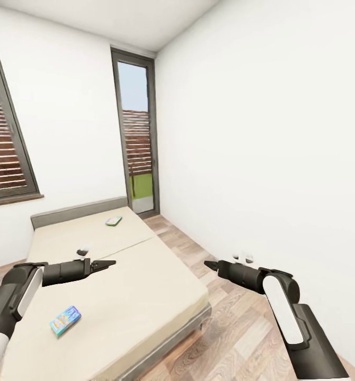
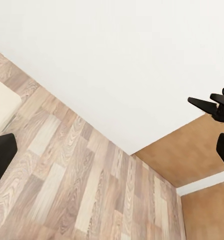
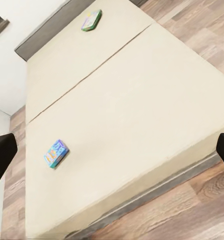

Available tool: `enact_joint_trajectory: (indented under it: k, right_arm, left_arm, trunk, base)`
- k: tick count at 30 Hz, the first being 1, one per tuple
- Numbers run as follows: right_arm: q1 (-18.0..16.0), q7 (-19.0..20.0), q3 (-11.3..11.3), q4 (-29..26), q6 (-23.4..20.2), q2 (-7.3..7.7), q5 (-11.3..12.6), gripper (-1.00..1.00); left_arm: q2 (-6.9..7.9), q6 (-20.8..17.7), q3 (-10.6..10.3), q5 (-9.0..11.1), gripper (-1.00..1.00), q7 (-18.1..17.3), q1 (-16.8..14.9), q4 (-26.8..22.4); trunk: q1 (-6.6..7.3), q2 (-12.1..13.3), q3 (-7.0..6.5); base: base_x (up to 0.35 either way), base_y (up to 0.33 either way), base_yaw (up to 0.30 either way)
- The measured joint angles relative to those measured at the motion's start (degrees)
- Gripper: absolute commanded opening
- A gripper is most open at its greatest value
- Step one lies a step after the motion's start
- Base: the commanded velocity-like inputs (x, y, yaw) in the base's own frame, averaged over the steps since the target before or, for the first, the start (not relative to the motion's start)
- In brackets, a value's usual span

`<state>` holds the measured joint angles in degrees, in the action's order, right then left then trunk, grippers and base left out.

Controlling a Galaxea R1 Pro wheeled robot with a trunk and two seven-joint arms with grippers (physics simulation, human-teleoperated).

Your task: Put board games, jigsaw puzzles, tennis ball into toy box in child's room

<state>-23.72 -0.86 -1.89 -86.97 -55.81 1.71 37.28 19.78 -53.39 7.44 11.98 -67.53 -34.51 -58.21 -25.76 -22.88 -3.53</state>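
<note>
Two board games lie on the cream bed (image 1: 140, 286). The blue one (image 1: 65, 319) is near the bed's front left and appears again as the blue box (image 3: 55, 153). The white-green one (image 1: 113, 221) lies up by the headboard, also caught as the white-green box (image 3: 91, 20). My left gripper (image 1: 111, 263) hovers open above the middle of the bed, holding nothing. My right gripper (image 1: 209, 264) is open and empty over the floor beside the bed's right edge. The table, toy box, jigsaw puzzles and tennis ball are out of view.
A strip of wood-plank floor (image 1: 236, 317) runs between the bed and the white right wall (image 1: 262, 159). A tall narrow window (image 1: 138, 137) stands behind the bed's far corner. A grey headboard (image 1: 77, 210) sits against the back wall between the two windows.
</note>
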Motion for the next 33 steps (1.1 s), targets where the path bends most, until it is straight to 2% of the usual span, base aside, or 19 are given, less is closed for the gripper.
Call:
enact_joint_trajectory:
  k: [33]
  right_arm:
    - [0.00, -0.01, 0.00, 0.00, 0.00, 0.00, 0.04, 1.00]
  left_arm:
    - [0.00, -0.01, -0.05, 0.00, 1.00, 0.00, 0.00, 0.00]
  trunk:
    - [0.00, 0.00, 0.00]
  base:
    - [0.000, 0.000, 0.292]
